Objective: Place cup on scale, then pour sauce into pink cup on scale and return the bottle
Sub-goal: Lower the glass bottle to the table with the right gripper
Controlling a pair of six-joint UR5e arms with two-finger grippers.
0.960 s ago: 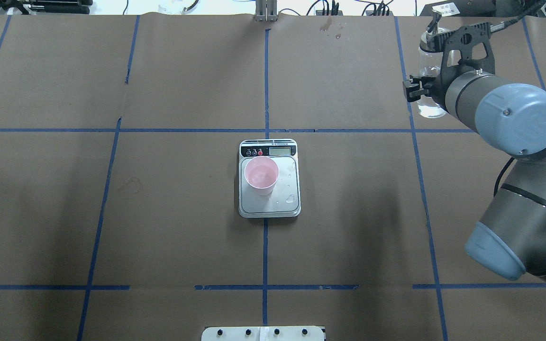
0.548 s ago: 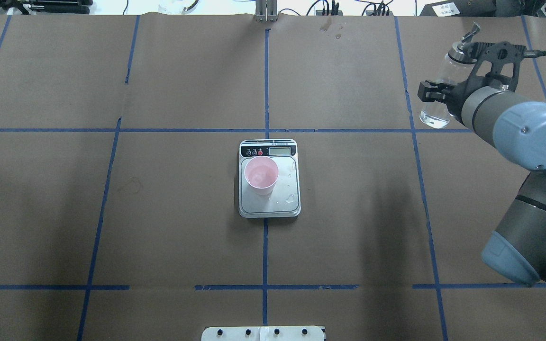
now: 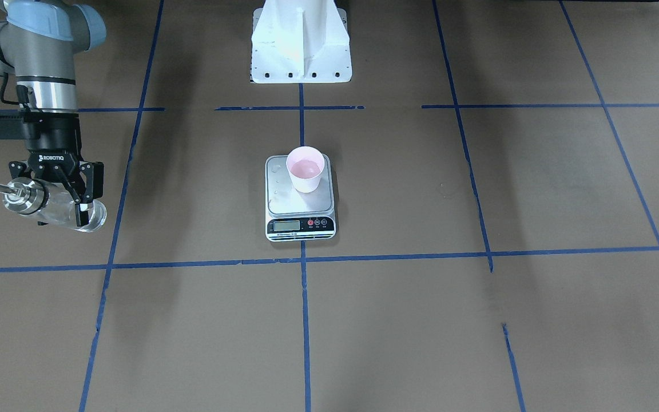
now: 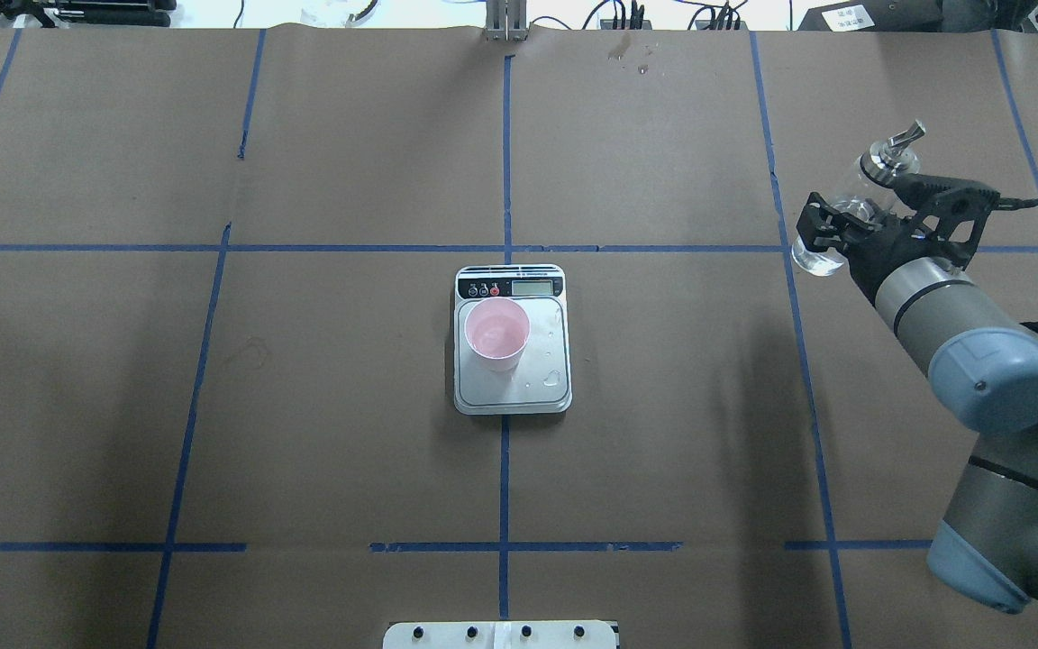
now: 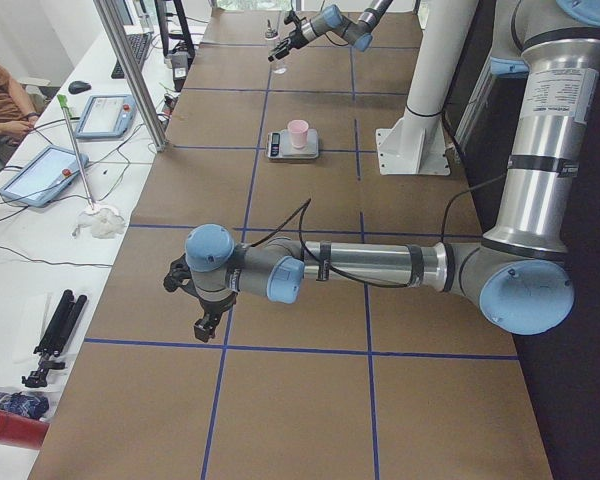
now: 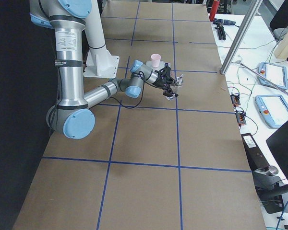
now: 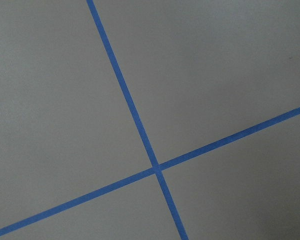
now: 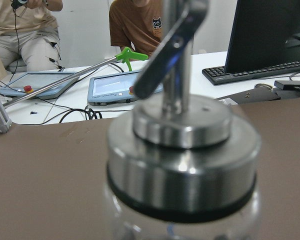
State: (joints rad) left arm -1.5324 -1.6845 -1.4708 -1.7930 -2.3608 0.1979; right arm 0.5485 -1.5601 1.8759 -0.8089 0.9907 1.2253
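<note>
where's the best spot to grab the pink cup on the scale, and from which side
Probably the side wall just under the rim of the cup, with the fingers level, coming in from the robot's left. The cup stands upright, mouth open, on the left part of the scale, so that side is nearest. It widens upward, so a pinch below the rim should not let it slip down.

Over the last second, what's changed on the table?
The right gripper, shut on the bottle, carried it from the far right of the table back towards the robot. On the way it tipped the bottle a little, spout pointing away to the right. The cup and the scale under it stayed put.
</note>
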